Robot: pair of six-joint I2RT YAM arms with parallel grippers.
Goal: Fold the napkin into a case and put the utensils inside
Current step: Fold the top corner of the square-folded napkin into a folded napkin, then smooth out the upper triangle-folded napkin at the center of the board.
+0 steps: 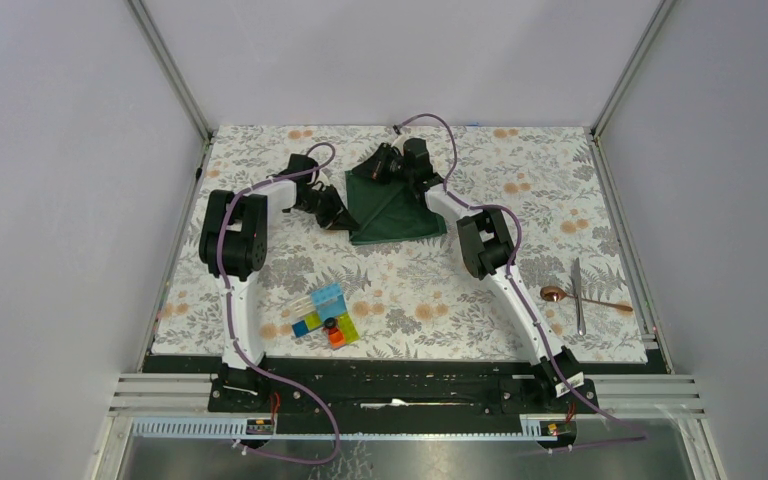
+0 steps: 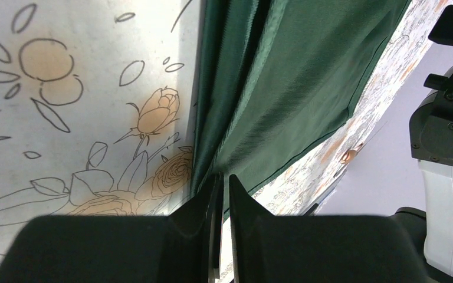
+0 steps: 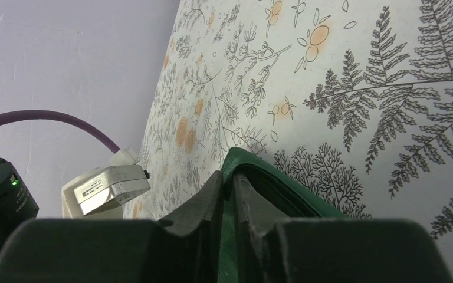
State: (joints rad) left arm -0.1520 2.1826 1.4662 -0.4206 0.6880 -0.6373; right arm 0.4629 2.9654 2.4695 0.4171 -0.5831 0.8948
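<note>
Dark green napkin (image 1: pixel 392 205) far-centre on table (image 1: pixel 460 262), part folded. Left claw (image 2: pixel 223 177) clenched on its left edge, right claw (image 3: pixel 229 174) pinching far corner. Lift evenly, align edges, avoid slack. Both utensils (image 1: pixel 579 298) crossed, near-right.

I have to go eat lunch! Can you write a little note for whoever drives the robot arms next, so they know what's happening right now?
Left gripper: shut on the napkin, at its left edge.
Right gripper: shut on the napkin's far corner.
Napkin: far middle of the table, partly folded and bunched, not yet a flat case.
Copper spoon and silver utensil: lying crossed near the right edge, not in the cloth.
Done: folding has started.
Left: finish the case, then slip both utensils inside.
</note>
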